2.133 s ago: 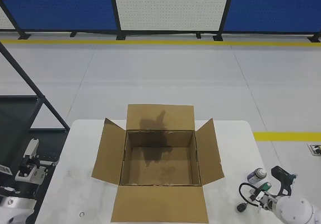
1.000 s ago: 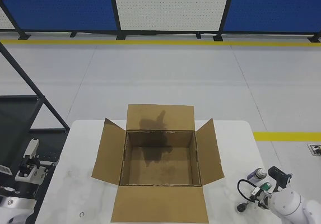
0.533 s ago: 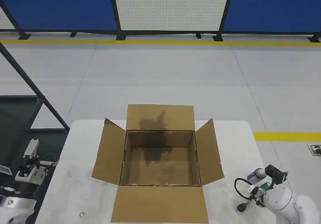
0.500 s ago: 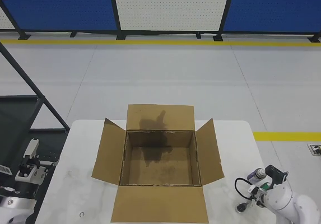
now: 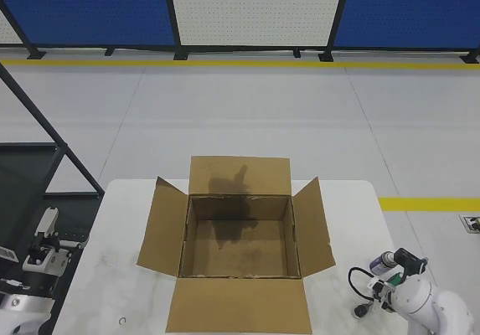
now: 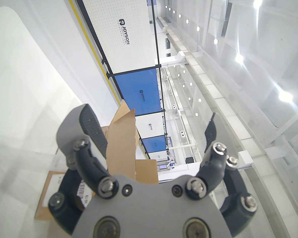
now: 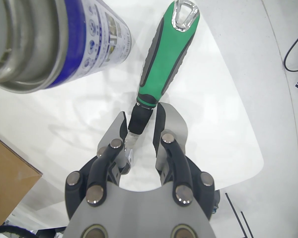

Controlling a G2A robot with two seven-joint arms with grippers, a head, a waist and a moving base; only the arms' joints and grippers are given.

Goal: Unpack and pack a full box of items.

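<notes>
White table (image 5: 353, 209), open box (image 5: 240, 303) centred, empty. Packing step: right gripper (image 7: 141, 125) at box's 4 o'clock, jaws narrow astride neck of green-handled tool (image 7: 167, 58), seemingly unclamped. Next: clamp, lift clear of spray can (image 7: 64, 25), carry toward 10 o'clock. Left gripper (image 6: 150, 118) wide.

The cardboard box (image 5: 240, 306) sits open on the worktop (image 5: 122, 276), all four flaps splayed outward, with a dark stain on its floor. To its right a blue spray can (image 5: 382, 261) stands upright. Just beside it lies a tool (image 7: 168, 58) with a green-and-grey handle.
</notes>
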